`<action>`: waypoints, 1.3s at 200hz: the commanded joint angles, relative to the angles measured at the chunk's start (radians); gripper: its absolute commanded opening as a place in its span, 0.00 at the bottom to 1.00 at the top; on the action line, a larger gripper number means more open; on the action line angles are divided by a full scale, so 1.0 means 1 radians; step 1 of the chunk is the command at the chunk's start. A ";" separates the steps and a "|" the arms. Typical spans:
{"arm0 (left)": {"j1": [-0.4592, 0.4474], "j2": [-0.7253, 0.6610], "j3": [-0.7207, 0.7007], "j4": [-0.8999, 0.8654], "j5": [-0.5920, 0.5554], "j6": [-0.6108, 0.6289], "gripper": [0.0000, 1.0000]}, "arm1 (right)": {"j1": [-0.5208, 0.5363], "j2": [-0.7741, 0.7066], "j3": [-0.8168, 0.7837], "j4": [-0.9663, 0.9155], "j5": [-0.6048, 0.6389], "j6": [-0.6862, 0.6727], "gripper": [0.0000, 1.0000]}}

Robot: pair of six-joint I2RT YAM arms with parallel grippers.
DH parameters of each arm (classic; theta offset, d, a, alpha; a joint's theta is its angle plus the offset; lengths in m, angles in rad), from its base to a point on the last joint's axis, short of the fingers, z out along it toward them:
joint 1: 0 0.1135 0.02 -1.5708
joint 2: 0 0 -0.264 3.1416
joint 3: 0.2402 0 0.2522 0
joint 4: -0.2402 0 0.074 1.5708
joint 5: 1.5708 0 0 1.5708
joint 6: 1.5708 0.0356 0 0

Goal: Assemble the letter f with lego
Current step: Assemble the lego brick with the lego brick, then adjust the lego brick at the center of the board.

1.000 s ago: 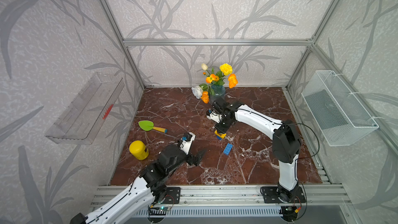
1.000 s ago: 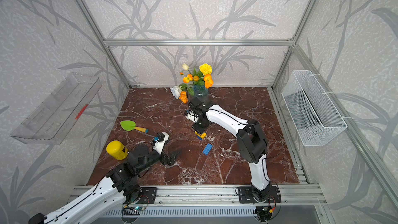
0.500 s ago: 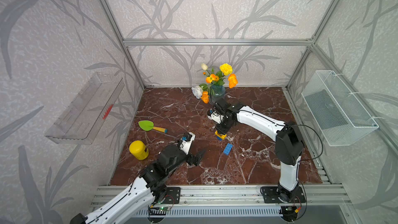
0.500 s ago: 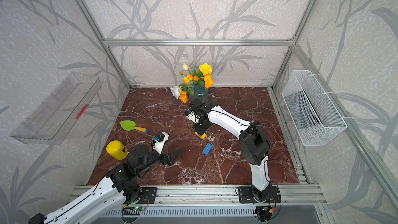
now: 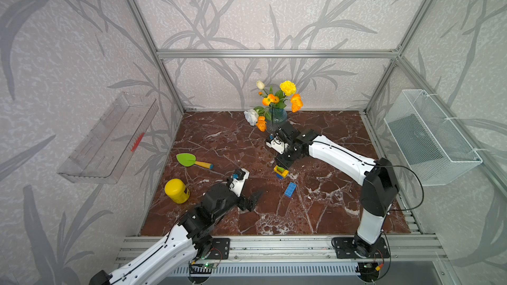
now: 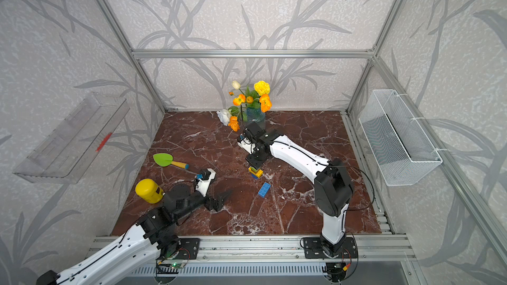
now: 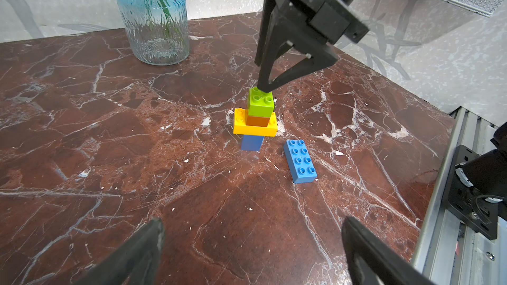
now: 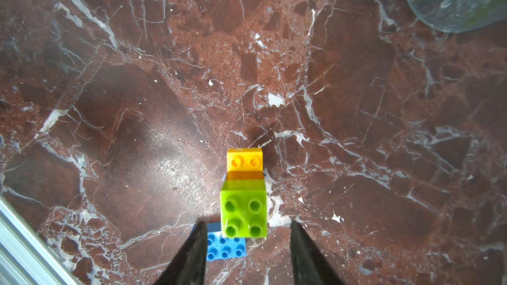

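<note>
Above centre in the left wrist view, right gripper (image 7: 265,86) hovers jaws parted over the green brick (image 7: 260,102) — rise straight, don't jog the stack (image 7: 255,128); left gripper (image 7: 253,222) gapes wide too.

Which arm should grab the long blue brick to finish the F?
Probably the right. The right gripper hangs open just above the green brick, with the long blue brick right beside that tower. The left gripper is open too, but farther from the tower.

Marble table (image 5: 329,215) bears vase (image 5: 277,117), shovel (image 5: 189,159), yellow jar (image 5: 177,191), brick stack (image 5: 281,171), blue brick (image 5: 290,189)
</note>
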 commanded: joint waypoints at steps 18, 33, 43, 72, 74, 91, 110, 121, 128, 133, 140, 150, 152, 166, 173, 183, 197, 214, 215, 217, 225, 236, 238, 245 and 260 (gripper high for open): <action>0.007 0.000 -0.002 0.027 0.013 0.004 0.99 | 0.028 -0.160 -0.122 0.035 0.058 0.080 0.49; 0.007 0.000 -0.001 0.027 0.012 0.005 0.99 | 0.039 -0.229 -0.192 0.062 0.071 0.119 0.48; 0.007 0.003 -0.001 0.027 0.015 0.005 0.99 | 0.053 -0.282 -0.249 0.082 0.084 0.149 0.47; 0.007 0.003 -0.001 0.028 0.018 0.006 0.99 | 0.094 -0.416 -0.437 0.179 0.107 0.245 0.37; 0.007 0.003 -0.001 0.027 0.017 0.007 0.99 | 0.097 -0.424 -0.453 0.191 0.107 0.252 0.36; 0.007 0.001 -0.001 0.028 0.020 0.008 0.99 | 0.124 -0.486 -0.588 0.284 0.108 0.323 0.30; 0.007 0.001 -0.002 0.029 0.023 0.007 0.99 | 0.148 -0.526 -0.722 0.387 0.107 0.389 0.25; 0.007 0.001 -0.002 0.030 0.025 0.008 0.99 | 0.153 -0.530 -0.777 0.440 0.091 0.419 0.23; 0.007 0.000 -0.002 0.031 0.025 0.008 0.99 | 0.159 -0.528 -0.803 0.473 0.085 0.433 0.22; 0.007 0.001 -0.004 0.033 0.025 0.007 0.99 | 0.163 -0.524 -0.819 0.493 0.083 0.442 0.22; 0.007 0.001 -0.005 0.036 0.027 0.008 0.99 | 0.168 -0.516 -0.835 0.519 0.082 0.451 0.20; 0.007 0.002 -0.005 0.035 0.028 0.007 0.99 | 0.174 -0.499 -0.849 0.550 0.076 0.459 0.18; 0.007 0.001 -0.005 0.035 0.029 0.007 0.99 | 0.175 -0.497 -0.852 0.556 0.076 0.460 0.18; 0.007 0.000 -0.004 0.034 0.029 0.007 0.99 | 0.182 -0.469 -0.861 0.595 0.069 0.464 0.15; 0.007 0.001 -0.004 0.033 0.029 0.007 0.99 | 0.185 -0.457 -0.865 0.613 0.060 0.465 0.14; 0.007 0.000 -0.005 0.033 0.029 0.007 0.99 | 0.192 -0.438 -0.864 0.634 0.058 0.466 0.13; 0.007 0.001 -0.005 0.033 0.027 0.007 0.99 | 0.199 -0.409 -0.859 0.651 0.051 0.466 0.11; 0.006 0.004 -0.004 0.036 0.025 0.008 0.99 | 0.207 -0.374 -0.845 0.668 0.047 0.463 0.10; 0.007 0.004 -0.005 0.035 0.025 0.007 0.99 | 0.208 -0.372 -0.845 0.669 0.047 0.464 0.09; 0.007 0.004 -0.005 0.035 0.025 0.007 0.99 | 0.208 -0.369 -0.843 0.670 0.047 0.463 0.09; 0.007 0.005 -0.005 0.037 0.025 0.007 0.99 | 0.211 -0.351 -0.833 0.671 0.045 0.461 0.09; 0.007 0.009 -0.005 0.040 0.026 0.008 0.99 | 0.217 -0.330 -0.821 0.674 0.050 0.459 0.07; 0.007 0.010 -0.005 0.038 0.027 0.007 0.99 | 0.218 -0.327 -0.819 0.675 0.050 0.460 0.07; 0.007 0.012 -0.004 0.039 0.027 0.008 0.99 | 0.221 -0.317 -0.813 0.680 0.050 0.460 0.06; 0.007 0.016 -0.004 0.040 0.028 0.007 0.99 | 0.225 -0.298 -0.800 0.682 0.050 0.460 0.06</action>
